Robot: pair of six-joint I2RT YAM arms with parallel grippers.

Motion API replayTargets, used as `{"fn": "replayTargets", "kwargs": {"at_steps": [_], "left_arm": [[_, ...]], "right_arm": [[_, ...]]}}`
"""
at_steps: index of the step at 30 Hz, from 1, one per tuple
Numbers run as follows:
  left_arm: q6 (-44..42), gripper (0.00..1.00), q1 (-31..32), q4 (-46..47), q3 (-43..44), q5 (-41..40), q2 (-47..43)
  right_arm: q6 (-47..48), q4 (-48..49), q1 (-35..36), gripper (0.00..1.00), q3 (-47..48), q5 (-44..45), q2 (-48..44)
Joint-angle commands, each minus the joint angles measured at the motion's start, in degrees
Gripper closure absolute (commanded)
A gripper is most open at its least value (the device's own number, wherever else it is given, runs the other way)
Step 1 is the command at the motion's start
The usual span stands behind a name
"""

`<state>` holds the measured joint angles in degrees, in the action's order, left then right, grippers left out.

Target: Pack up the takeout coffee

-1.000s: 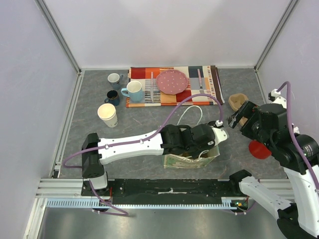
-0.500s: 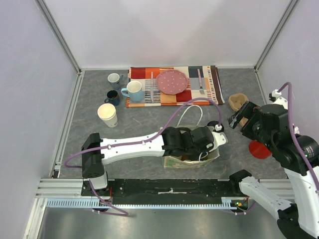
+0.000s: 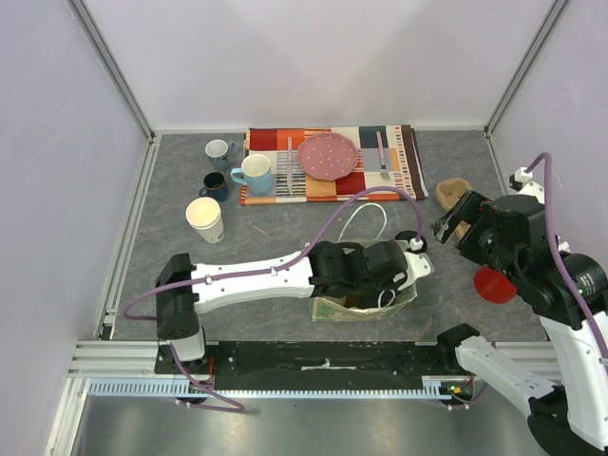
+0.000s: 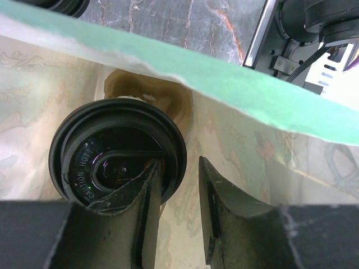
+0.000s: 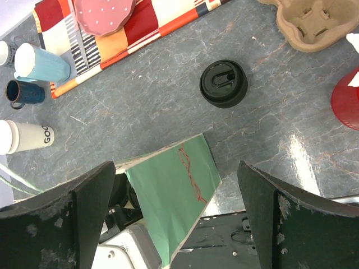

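Observation:
In the left wrist view a cup with a black lid (image 4: 115, 154) stands upright inside the paper bag (image 4: 247, 145). My left gripper (image 4: 178, 163) is down in the bag, open by a narrow gap. Its left finger lies over the lid's right edge, and the lid's right rim and bag wall show between the fingers. From above, the bag (image 3: 366, 306) sits under the left arm's wrist. A second, lidless white paper cup (image 3: 205, 218) stands at the left. A loose black lid (image 5: 223, 84) lies on the table. My right gripper (image 5: 175, 165) hangs wide open and empty above the table to the right of the bag.
A brown cardboard cup carrier (image 3: 454, 193) and a red round container lie at the right. A striped placemat (image 3: 399, 176) at the back holds a pink plate (image 3: 329, 155) and a fork (image 3: 382, 157). Three mugs (image 3: 255, 173) stand at the back left.
My left gripper's jaws have parted, opening empty beside the lidded cup inside the bag, after the arm sank a little deeper. The right arm has barely moved.

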<state>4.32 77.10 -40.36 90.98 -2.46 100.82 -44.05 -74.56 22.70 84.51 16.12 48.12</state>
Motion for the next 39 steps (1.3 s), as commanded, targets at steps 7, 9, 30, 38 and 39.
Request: {"fn": "replayTargets", "kwargs": {"at_steps": [7,9,30,38,39], "left_arm": [[-0.8,0.5,-0.5,-6.0,7.3,1.1,-3.9],[-1.0,0.5,-0.5,-6.7,7.8,1.2,-4.0],[-3.4,0.51,-1.2,-7.2,11.3,0.5,-6.4],[-3.2,0.59,-1.5,-1.0,4.0,-7.9,-5.4],[-3.3,0.59,-1.5,-0.5,3.6,-7.9,-5.3]], "right_arm": [[1.2,2.7,-0.1,0.02,2.4,-1.6,1.7],[1.2,3.1,-0.1,0.02,2.5,-1.8,2.0],[3.3,5.3,-0.2,0.02,3.5,-4.3,5.1],[3.8,5.4,-0.1,0.02,2.9,-5.4,5.3],[3.8,5.5,-0.1,0.02,2.9,-5.6,5.5]]}}
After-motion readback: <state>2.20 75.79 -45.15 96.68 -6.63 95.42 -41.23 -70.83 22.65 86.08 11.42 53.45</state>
